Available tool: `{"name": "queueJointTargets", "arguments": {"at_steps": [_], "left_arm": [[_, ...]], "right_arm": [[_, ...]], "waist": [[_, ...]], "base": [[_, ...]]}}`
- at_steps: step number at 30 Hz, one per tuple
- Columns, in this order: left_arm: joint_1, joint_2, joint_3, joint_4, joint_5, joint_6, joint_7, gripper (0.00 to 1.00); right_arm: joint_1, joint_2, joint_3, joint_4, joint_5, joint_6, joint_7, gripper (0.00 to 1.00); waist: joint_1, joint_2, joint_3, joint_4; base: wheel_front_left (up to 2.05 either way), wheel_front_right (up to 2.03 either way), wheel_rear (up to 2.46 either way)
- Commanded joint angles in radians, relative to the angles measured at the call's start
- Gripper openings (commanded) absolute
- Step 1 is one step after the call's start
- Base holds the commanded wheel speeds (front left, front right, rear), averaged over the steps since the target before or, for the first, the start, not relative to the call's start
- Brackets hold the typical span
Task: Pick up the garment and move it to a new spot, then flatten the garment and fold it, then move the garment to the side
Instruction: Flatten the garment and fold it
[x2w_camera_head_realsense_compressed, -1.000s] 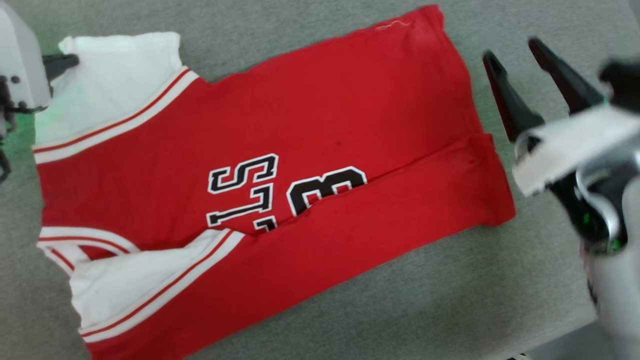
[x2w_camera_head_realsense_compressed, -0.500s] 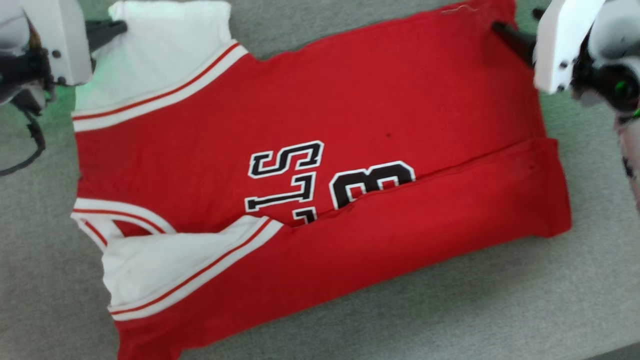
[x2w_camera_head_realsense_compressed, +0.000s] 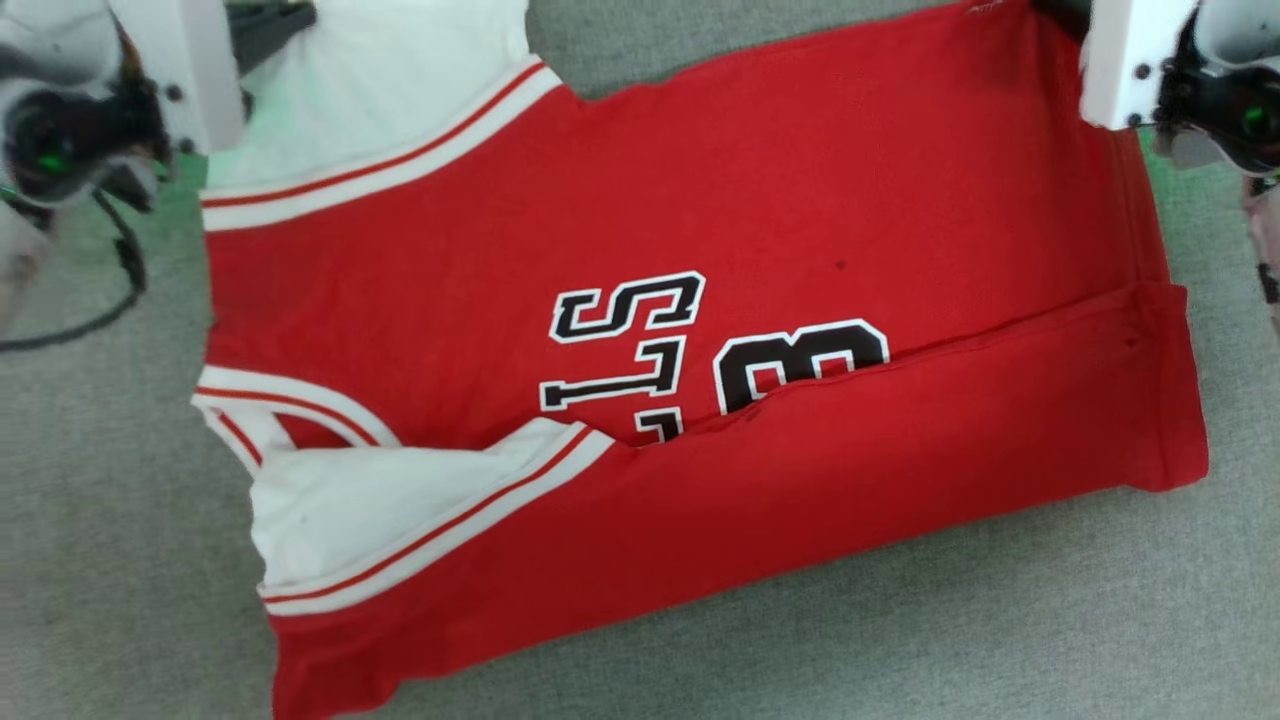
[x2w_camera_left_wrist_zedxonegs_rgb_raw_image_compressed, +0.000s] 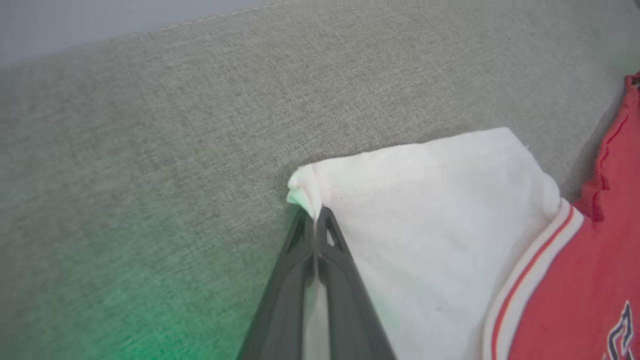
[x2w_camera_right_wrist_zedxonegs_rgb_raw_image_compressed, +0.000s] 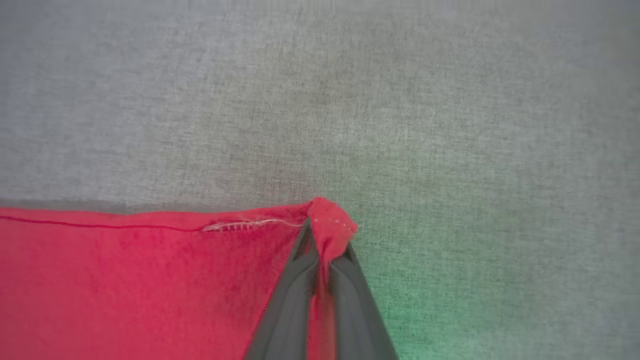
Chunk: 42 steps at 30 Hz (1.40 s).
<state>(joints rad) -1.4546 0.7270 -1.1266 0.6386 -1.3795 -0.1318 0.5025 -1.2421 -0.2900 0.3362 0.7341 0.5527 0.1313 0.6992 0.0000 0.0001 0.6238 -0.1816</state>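
- Grey woven cloth (x2w_camera_head_realsense_compressed: 900, 620) covers the whole work surface, and the garment (x2w_camera_head_realsense_compressed: 800, 180) lies on it sideways, neckline to the left and hem to the right.
- Its near long edge is folded over towards the middle, so a red flap (x2w_camera_head_realsense_compressed: 900, 440) runs along the near side and covers part of the black lettering (x2w_camera_head_realsense_compressed: 625, 345) and the number (x2w_camera_head_realsense_compressed: 800, 360).
- The near white sleeve (x2w_camera_head_realsense_compressed: 380, 510) is tucked in with that fold and lies flat on the chest, its striped trim running diagonally.
- The far white sleeve (x2w_camera_left_wrist_zedxonegs_rgb_raw_image_compressed: 425, 210) spreads out at the far left, flat on the cloth.
- The left gripper (x2w_camera_left_wrist_zedxonegs_rgb_raw_image_compressed: 316, 215) is at the far left, its jaws closed on the outer corner of the far sleeve, where a small nub of white fabric bunches just past the fingertips.
- The right gripper (x2w_camera_right_wrist_zedxonegs_rgb_raw_image_compressed: 325, 240) is at the far right, its jaws clamped on the far corner of the hem (x2w_camera_right_wrist_zedxonegs_rgb_raw_image_compressed: 330, 220), which bulges up red between the tips.
- A loose pale thread (x2w_camera_right_wrist_zedxonegs_rgb_raw_image_compressed: 250, 225) lies along the far long edge just beside that corner.
- Green light tints the cloth near each gripper.
- A dark cable (x2w_camera_head_realsense_compressed: 120, 290) loops over the cloth at the left, below the left wrist.
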Motion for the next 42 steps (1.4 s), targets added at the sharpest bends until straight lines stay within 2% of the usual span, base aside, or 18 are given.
{"name": "queueJointTargets", "arguments": {"at_steps": [1, 8, 10, 19, 21, 23, 29, 32, 35, 42], "left_arm": [[0.047, -0.016, -0.02, -0.003, -0.007, 0.002, -0.017, 0.0], [0.115, -0.022, -0.038, -0.115, -0.027, 0.002, -0.198, 0.0], [0.145, -0.003, -0.048, -0.176, -0.036, 0.002, -0.238, 0.0], [0.317, 0.139, -0.107, -0.492, -0.046, 0.002, -0.397, 0.0], [0.366, 0.17, -0.117, -0.555, -0.042, 0.002, -0.434, 0.0], [0.39, 0.187, -0.12, -0.585, -0.041, 0.002, -0.453, 0.0], [0.545, 0.273, -0.135, -0.719, -0.045, 0.002, -0.58, 0.0], [0.616, 0.302, -0.14, -0.751, -0.046, 0.002, -0.628, 0.0], [0.675, 0.296, -0.144, -0.762, -0.05, 0.002, -0.663, 0.0], [0.734, 0.2, -0.146, -0.689, -0.065, 0.002, -0.709, 0.0]], "right_arm": [[0.017, -0.023, 0.003, 0.007, 0.015, -0.001, -0.031, 0.0], [0.117, -0.116, 0.075, -0.065, 0.116, -0.001, -0.122, 0.0], [0.167, -0.156, 0.114, -0.11, 0.156, -0.001, -0.134, 0.0], [0.411, -0.374, 0.213, -0.363, 0.292, -0.001, -0.159, 0.0], [0.473, -0.423, 0.215, -0.425, 0.313, -0.001, -0.162, 0.0], [0.504, -0.445, 0.214, -0.456, 0.327, -0.001, -0.164, 0.0], [0.695, -0.548, 0.154, -0.584, 0.377, -0.001, -0.188, 0.0], [0.779, -0.57, 0.107, -0.619, 0.389, -0.001, -0.205, 0.0], [0.85, -0.569, 0.059, -0.628, 0.379, -0.001, -0.228, 0.0], [0.908, -0.503, 0.001, -0.575, 0.309, -0.001, -0.287, 0.0]], "waist": [[0.0, -0.0001, -0.041, 0.027], [0.0, -0.0001, -0.186, 0.112], [0.0, -0.0001, -0.227, 0.133], [0.0, -0.0001, -0.359, 0.203], [0.0, -0.0001, -0.376, 0.213], [0.0, -0.0001, -0.383, 0.217], [0.0, -0.0001, -0.392, 0.231], [0.0, -0.0001, -0.38, 0.232], [0.0, -0.0001, -0.364, 0.234], [0.0, -0.0001, -0.311, 0.24]], "base": [[0.0, 0.0, 0.0], [0.0, 0.0, 0.0], [0.0, 0.0, 0.0], [0.0, 0.0, 0.0], [0.0, 0.0, 0.0], [0.0, 0.0, 0.0], [0.0, 0.0, 0.0], [0.0, 0.0, 0.0], [0.0, 0.0, 0.0], [0.0, 0.0, 0.0]]}}
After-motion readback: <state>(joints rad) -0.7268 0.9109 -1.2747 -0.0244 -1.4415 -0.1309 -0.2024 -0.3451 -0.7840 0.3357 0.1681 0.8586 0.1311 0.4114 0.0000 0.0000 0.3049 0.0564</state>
